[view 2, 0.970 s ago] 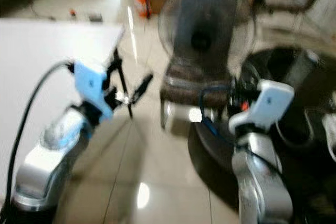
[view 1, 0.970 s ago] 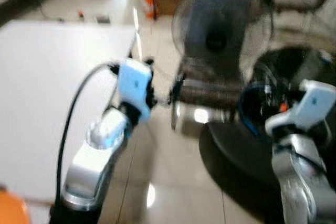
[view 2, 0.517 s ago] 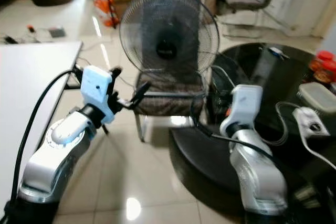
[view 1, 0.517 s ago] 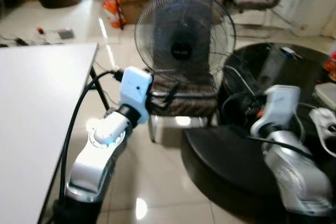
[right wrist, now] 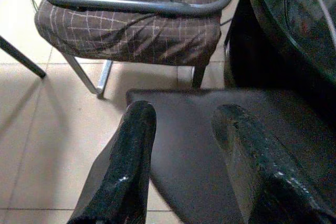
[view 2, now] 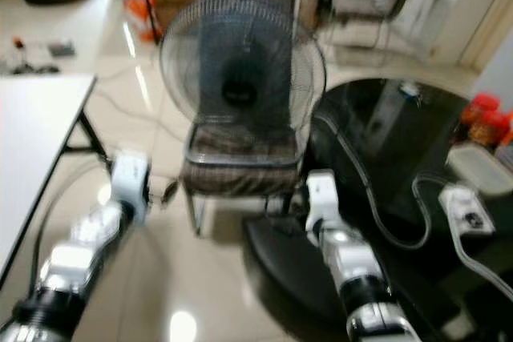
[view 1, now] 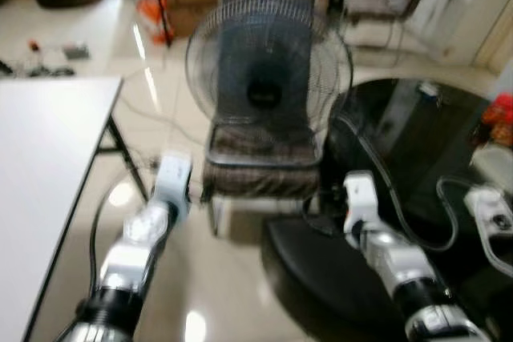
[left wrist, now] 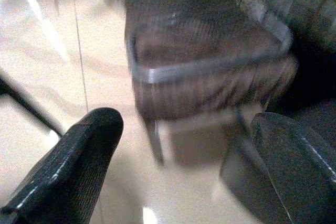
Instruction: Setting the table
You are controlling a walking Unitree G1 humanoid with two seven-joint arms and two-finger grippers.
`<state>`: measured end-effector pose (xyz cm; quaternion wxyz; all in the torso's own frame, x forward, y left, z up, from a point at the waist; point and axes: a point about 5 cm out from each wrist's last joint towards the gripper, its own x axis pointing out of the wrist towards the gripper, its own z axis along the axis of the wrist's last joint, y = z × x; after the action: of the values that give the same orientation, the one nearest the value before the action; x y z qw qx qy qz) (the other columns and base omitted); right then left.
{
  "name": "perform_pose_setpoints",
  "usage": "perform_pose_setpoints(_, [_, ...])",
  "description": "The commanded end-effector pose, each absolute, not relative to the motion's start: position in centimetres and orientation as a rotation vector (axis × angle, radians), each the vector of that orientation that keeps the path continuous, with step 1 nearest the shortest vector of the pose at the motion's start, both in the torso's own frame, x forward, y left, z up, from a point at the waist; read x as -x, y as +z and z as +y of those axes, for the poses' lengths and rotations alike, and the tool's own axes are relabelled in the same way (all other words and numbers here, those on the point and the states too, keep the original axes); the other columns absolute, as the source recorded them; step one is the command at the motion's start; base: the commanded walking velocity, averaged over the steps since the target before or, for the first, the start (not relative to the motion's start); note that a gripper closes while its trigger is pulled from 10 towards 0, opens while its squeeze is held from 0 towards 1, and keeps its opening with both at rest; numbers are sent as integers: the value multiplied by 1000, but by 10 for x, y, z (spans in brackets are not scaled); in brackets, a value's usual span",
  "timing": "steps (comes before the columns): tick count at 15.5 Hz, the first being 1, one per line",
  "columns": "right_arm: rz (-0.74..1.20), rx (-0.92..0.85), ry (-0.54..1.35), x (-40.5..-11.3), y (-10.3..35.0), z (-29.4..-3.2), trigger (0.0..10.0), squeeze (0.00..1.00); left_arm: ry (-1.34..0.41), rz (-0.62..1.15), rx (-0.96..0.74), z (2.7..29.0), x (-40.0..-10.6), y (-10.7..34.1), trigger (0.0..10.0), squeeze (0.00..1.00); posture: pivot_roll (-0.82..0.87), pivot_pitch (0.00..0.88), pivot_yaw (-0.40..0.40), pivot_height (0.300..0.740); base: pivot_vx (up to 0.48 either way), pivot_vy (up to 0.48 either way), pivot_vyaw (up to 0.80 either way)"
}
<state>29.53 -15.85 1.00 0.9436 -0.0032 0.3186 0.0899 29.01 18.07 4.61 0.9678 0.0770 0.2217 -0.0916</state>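
Observation:
A white table [view 1: 40, 150] stands at my left, its top bare where it shows. A black round table [view 1: 417, 142] at my right carries red-lidded jars [view 2: 482, 116] and a white container [view 2: 479, 162]. Both arms hang low over the tiled floor. In the left wrist view my left gripper [left wrist: 186, 124] is open, its fingers [left wrist: 79, 156] wide apart with nothing between them, in front of a chair seat. My right gripper [right wrist: 185, 114] is also open and holds nothing, above a dark low base beside the same chair.
A standing fan [view 1: 264, 70] sits on a brown checked chair [view 1: 260, 170] with a metal frame, straight ahead between the two tables. A white power strip [view 2: 469, 206] and cables lie on the black table. More chairs stand far back. Glossy tiles lie below me.
The whole view has swung right, from the white table toward the fan and black table. Both arms now sit lower in the picture than before.

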Motion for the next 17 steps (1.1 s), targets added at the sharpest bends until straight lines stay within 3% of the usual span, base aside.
perform_pose_setpoints(1, [602,0,242,-305,17,-141,10000,0,-133,475,-184,196,-285,38,10000,0,32,0,-58,740,386,0,0])
perform_pose_setpoints(4, [650,-10,208,-297,-2,-144,10000,0,-113,608,-184,200,-261,5,10000,0,87,0,-116,740,92,0,0])
perform_pose_setpoints(7, [725,-21,170,-281,-20,-145,10000,0,-126,638,-182,202,-253,-9,10000,0,78,15,-98,740,0,0,0])
perform_pose_setpoints(14, [1022,22,92,-218,-69,-166,10000,0,-186,1011,-171,201,-193,-72,10000,0,57,40,-92,740,0,0,0])
perform_pose_setpoints(17, [1089,-157,10,-199,-80,-159,10000,0,-198,1005,-143,189,-192,-76,10000,0,48,43,-71,740,0,0,0])
